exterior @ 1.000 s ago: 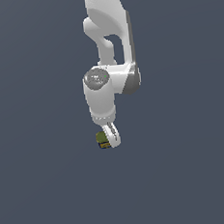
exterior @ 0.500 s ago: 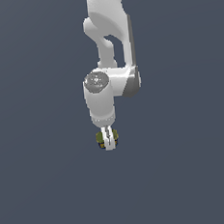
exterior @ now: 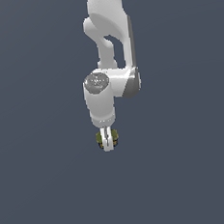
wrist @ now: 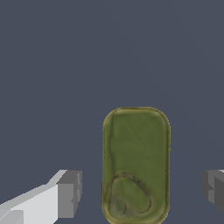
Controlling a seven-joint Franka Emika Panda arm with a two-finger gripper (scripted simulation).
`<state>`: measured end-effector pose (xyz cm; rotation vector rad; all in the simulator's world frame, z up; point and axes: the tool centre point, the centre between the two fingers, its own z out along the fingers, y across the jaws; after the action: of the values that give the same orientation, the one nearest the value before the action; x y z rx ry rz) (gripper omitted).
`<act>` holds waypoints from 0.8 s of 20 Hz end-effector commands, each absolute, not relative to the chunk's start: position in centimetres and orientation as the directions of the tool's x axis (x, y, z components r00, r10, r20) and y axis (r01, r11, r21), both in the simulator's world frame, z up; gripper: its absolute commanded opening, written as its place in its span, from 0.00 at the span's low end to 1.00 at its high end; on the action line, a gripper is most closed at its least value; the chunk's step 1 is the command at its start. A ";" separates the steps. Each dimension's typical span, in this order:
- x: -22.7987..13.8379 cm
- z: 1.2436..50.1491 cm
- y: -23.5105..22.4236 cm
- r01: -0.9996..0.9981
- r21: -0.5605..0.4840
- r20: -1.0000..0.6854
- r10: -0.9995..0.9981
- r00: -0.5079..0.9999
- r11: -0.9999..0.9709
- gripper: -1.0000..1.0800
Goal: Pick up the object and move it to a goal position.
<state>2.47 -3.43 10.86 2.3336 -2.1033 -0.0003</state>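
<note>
Between spread fingers (wrist: 68,192), object (wrist: 135,164) lies lengthwise.

From the exterior view my gripper (exterior: 107,144) covers most of the block (exterior: 114,136) — only slivers of it peek out on either side. In the wrist view the block's (wrist: 135,162) near end runs off the frame, and one of my fingers (wrist: 213,187) is cut by the edge — its pad still in view.
</note>
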 end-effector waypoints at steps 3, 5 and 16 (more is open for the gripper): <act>2.5 10.2 -3.4 -0.995 0.000 0.000 -0.995 0.103 -0.103 0.96; 2.4 9.5 -3.4 -0.995 0.000 0.000 -0.995 0.102 -0.102 0.96; 2.5 5.8 -3.5 -0.995 0.000 0.000 -0.995 0.099 -0.099 0.96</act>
<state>2.38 -3.45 5.92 2.3274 -2.1082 -0.0020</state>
